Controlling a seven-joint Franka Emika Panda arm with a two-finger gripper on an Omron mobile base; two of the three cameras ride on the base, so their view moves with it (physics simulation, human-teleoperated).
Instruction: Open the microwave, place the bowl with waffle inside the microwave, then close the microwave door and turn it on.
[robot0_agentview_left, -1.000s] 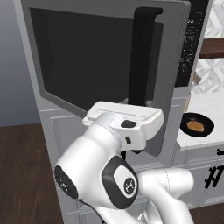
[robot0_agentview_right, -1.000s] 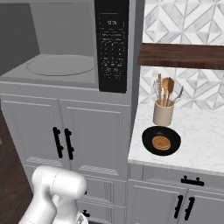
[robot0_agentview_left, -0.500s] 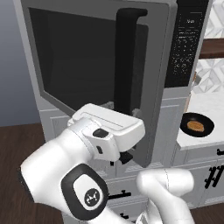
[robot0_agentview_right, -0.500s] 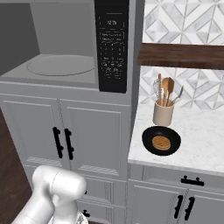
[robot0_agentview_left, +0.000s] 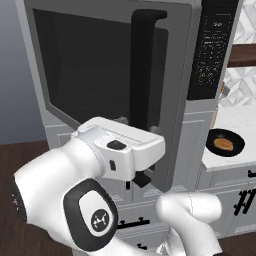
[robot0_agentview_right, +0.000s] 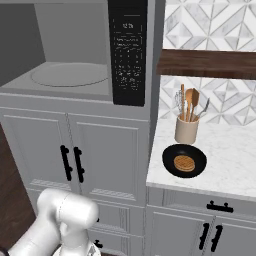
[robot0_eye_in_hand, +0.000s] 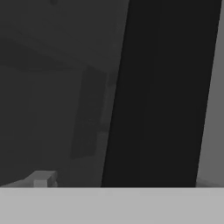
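The microwave (robot0_agentview_right: 127, 50) stands with its cavity exposed and its turntable (robot0_agentview_right: 70, 75) bare. The microwave door (robot0_agentview_left: 90, 70) is swung out wide, and its black bar handle (robot0_agentview_left: 142, 65) fills the middle of the hand view as the same handle (robot0_eye_in_hand: 162, 92), close in front. My gripper (robot0_agentview_left: 136, 182) hangs under the white hand, at the handle, fingers apart with the handle between them. On the marble counter to the right of the microwave sits the black bowl (robot0_agentview_right: 184, 161) with the waffle (robot0_agentview_right: 184, 163) in it. The bowl (robot0_agentview_left: 225, 142) lies far right of my gripper.
A beige crock of utensils (robot0_agentview_right: 186, 129) stands right behind the bowl. A dark wooden shelf (robot0_agentview_right: 207, 64) hangs above the counter (robot0_agentview_right: 235, 170). Grey cabinet doors with black handles (robot0_agentview_right: 72, 162) are below the microwave. The open door blocks the space left of the cavity.
The door has swung further open. My hand has dropped down and left, along with the handle.
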